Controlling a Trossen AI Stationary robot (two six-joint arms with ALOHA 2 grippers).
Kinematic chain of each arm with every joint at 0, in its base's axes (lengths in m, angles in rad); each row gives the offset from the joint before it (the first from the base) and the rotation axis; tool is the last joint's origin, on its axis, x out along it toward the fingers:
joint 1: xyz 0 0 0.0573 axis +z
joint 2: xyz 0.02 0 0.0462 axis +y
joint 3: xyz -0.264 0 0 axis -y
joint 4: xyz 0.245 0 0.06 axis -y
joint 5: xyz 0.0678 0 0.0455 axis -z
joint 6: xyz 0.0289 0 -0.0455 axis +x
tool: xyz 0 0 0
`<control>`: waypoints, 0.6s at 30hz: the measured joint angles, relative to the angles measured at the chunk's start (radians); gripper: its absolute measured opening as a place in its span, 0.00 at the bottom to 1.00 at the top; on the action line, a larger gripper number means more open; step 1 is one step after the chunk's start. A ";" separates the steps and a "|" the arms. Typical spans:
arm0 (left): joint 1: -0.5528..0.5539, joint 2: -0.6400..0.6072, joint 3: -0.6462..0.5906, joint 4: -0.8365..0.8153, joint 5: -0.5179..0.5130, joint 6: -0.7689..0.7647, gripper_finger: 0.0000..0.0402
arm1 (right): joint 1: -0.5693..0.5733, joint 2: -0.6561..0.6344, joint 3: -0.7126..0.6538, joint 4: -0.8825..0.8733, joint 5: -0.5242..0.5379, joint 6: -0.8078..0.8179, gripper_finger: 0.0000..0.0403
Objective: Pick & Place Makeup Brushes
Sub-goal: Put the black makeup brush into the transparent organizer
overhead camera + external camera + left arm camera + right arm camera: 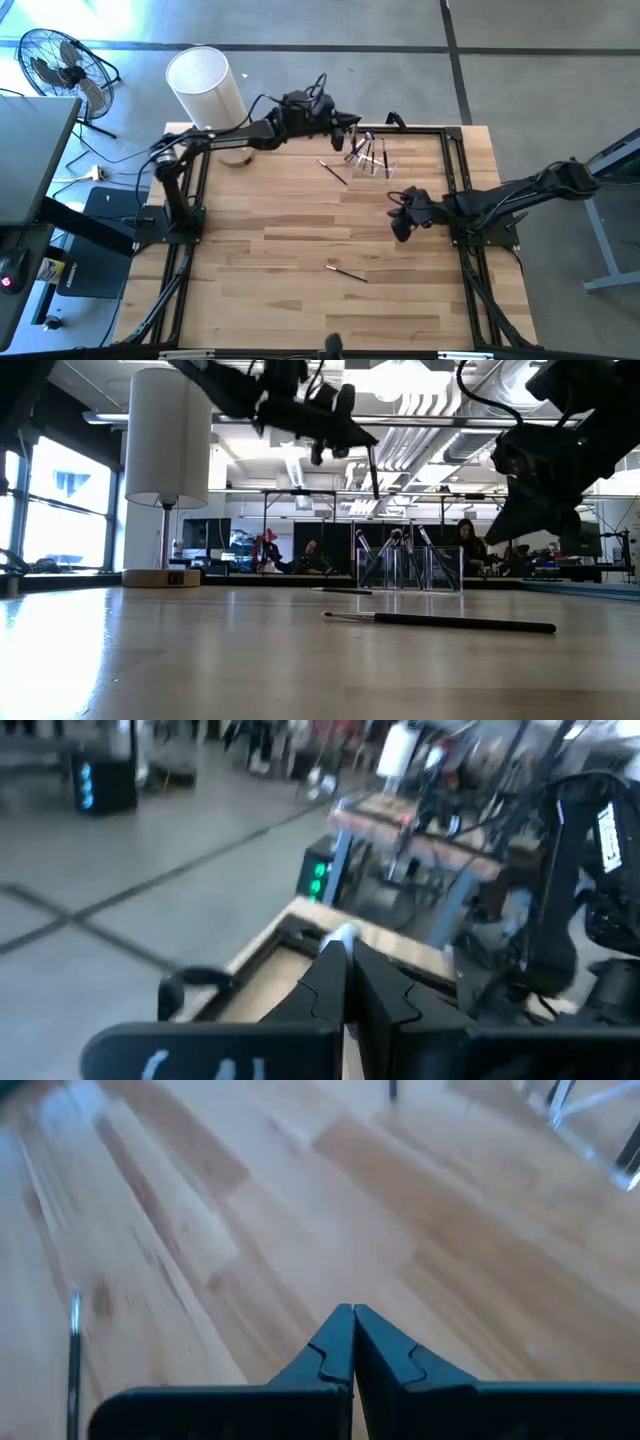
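Observation:
My left gripper (350,130) is over the table's far middle, beside a clear holder (372,160) in which several makeup brushes stand. It is shut on one thin dark brush (373,472). My right gripper (401,224) is shut and empty, in the air above the table right of centre; it also shows in the low view (512,520). One brush (333,172) lies flat on the wood left of the holder. Another brush (348,272) lies flat nearer the front edge and shows in the low view (440,622). My left gripper pinches the brush between its two fingers near one end; a pale tip (345,933) shows just past the fingertips. The dark shaft (373,475) hangs below the gripper, slightly tilted. It is lifted clear of the table, higher than the holder's rim.
A white cylindrical lamp (205,85) stands at the far left corner. A fan (60,62) stands on the floor beyond the table's left edge. A black frame (455,170) runs along the table's sides. People sit in the room behind the table (310,555).

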 joint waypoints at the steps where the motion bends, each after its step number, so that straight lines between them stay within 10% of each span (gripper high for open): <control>1: 0.017 0.021 -0.017 0.069 0.037 0.004 0.00 | 0.000 -0.007 0.000 0.011 0.018 0.000 0.00; 7: 0.057 0.198 -0.012 0.416 0.227 0.007 0.00 | 0.000 -0.028 0.000 0.061 0.123 0.020 0.00; 18: 0.039 0.350 0.071 0.449 0.266 0.056 0.00 | -0.010 -0.027 0.000 0.063 0.186 0.153 0.00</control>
